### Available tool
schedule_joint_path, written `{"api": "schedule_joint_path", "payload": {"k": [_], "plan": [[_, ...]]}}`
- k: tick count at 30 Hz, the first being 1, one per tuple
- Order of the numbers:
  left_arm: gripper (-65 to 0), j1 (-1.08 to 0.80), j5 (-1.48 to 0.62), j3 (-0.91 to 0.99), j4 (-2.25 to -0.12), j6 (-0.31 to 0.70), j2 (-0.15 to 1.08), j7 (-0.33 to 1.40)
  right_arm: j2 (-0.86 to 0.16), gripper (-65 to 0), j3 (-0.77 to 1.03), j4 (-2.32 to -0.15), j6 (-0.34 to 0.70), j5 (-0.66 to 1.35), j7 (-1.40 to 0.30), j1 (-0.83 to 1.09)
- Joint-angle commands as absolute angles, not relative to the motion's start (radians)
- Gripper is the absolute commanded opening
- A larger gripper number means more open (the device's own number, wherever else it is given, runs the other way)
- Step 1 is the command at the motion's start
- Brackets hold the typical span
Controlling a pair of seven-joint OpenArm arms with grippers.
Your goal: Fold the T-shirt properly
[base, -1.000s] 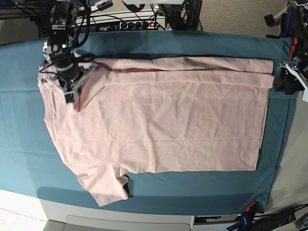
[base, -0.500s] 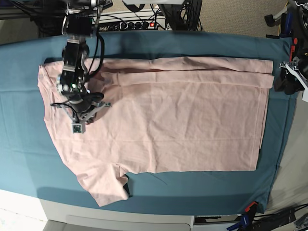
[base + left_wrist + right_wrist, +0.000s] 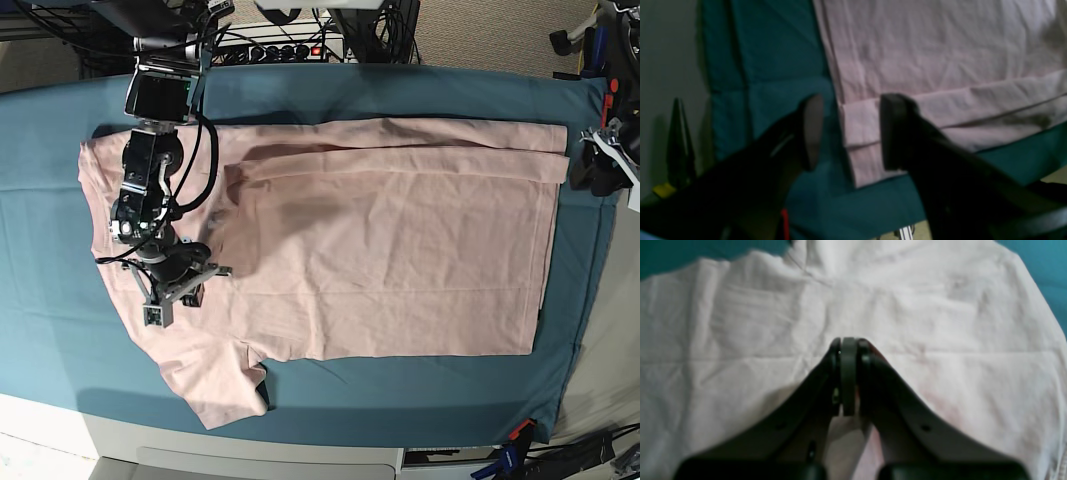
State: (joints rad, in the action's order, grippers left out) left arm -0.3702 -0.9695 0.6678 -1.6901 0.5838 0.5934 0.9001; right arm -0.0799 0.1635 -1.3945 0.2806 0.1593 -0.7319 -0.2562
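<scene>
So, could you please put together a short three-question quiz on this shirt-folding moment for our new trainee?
1. True or false: the right gripper has its jaws shut.
2. Over what does the right gripper hang? A) the T-shirt B) bare teal table cloth C) the floor
3. Fill in: the left gripper stands ____ at the T-shirt's hem corner.

Key: 1 true; 2 A; 3 open.

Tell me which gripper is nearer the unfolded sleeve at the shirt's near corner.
Right. The right gripper hangs over the shirt just above that sleeve; the left gripper sits off the far hem on the cloth's opposite end.
</scene>
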Motion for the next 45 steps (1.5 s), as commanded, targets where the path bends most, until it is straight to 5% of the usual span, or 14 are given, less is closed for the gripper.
{"api": "schedule_joint_path", "payload": {"k": [1, 12, 17, 32, 45], "plan": [[-35.8, -0.366, -0.987, 0.676, -1.703, 0.587, 0.615, 0.882, -0.085, -65.0, 0.165, -1.415, 0.281, 0.168, -0.696, -0.295], [-35.8, -0.366, -0.987, 0.676, -1.703, 0.587, 0.615, 0.888, -0.058, -62.9, 0.165, -1.415, 0.28, 0.128, -0.752, -0.316], [-35.8, -0.366, -0.987, 0.676, -1.703, 0.587, 0.615, 0.892, -0.059, -30.5, 0.165, -1.415, 0.28, 0.091, -0.815, -0.316], [-35.8, -0.366, -0.994, 0.676, -1.703, 0.587, 0.615, 0.894, -0.124, -30.2, 0.165, -1.415, 0.115, -0.098, -0.739, -0.319], [-35.8, -0.369, -0.995, 0.676, -1.703, 0.587, 0.615, 0.936, -0.321, -30.3, 0.166, -1.541, 0.14, -0.09, -1.007, -0.221]]}}
